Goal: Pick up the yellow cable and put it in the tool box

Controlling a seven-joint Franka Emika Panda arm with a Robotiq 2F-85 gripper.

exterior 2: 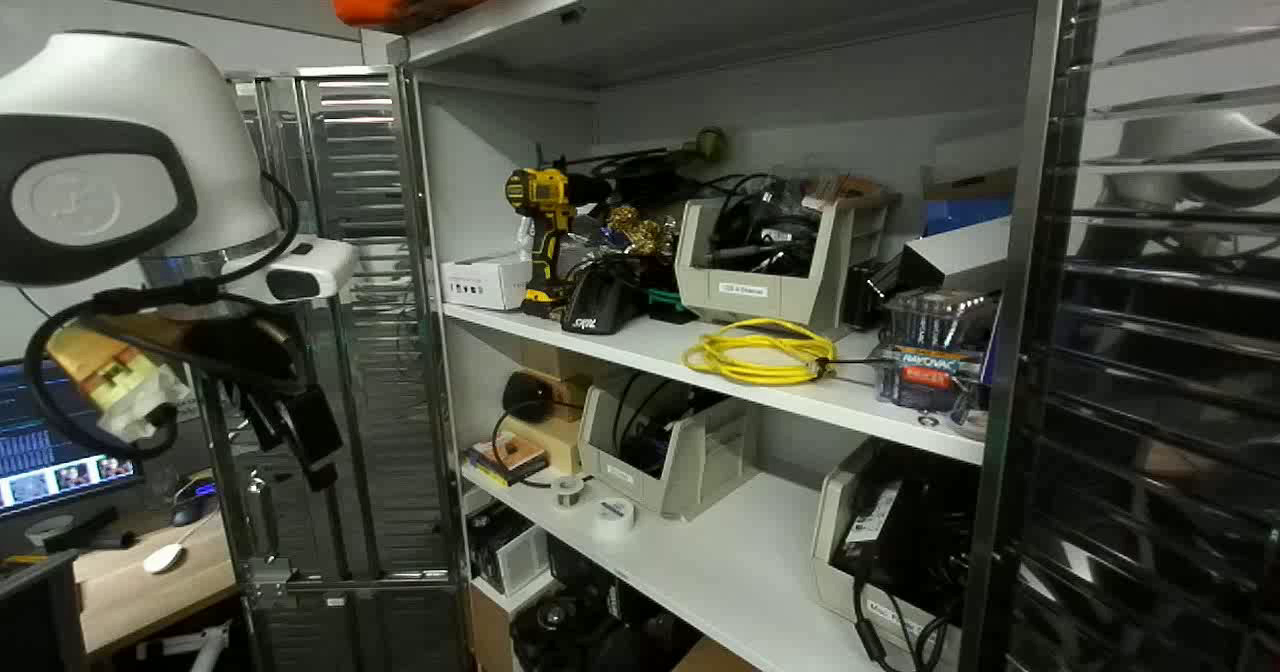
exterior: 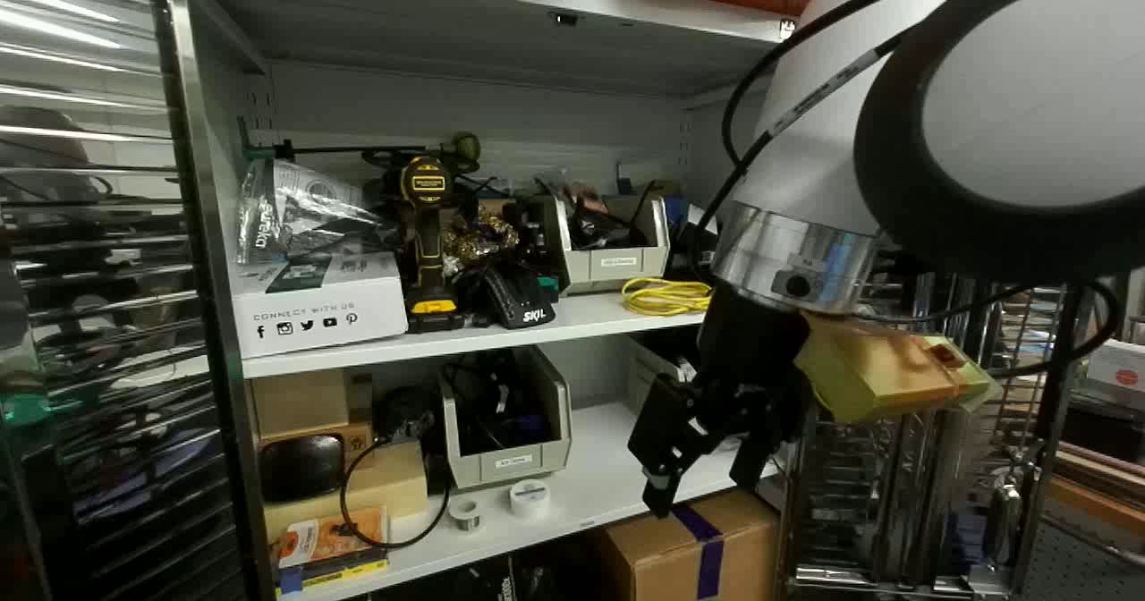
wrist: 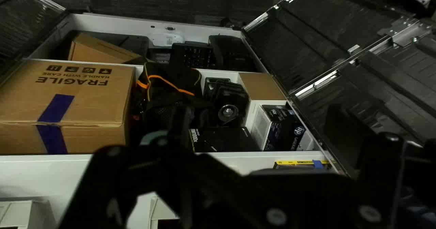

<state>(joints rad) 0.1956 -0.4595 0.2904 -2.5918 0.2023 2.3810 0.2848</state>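
The yellow cable lies coiled near the front edge of the upper shelf. It also shows in an exterior view, in front of a grey bin. It is not in the wrist view. No low black tool box can be made out; a black-and-yellow drill stands on that shelf beside a black SKIL part. My gripper hangs in front of the shelves, its fingers pointing down, open and empty. It is apart from the cable. Its dark fingers also show in the wrist view.
A white carton and a grey bin share the upper shelf. A battery pack stands beside the cable. Grey bins stand below. A brown cardboard box sits lower. Metal doors flank the cabinet.
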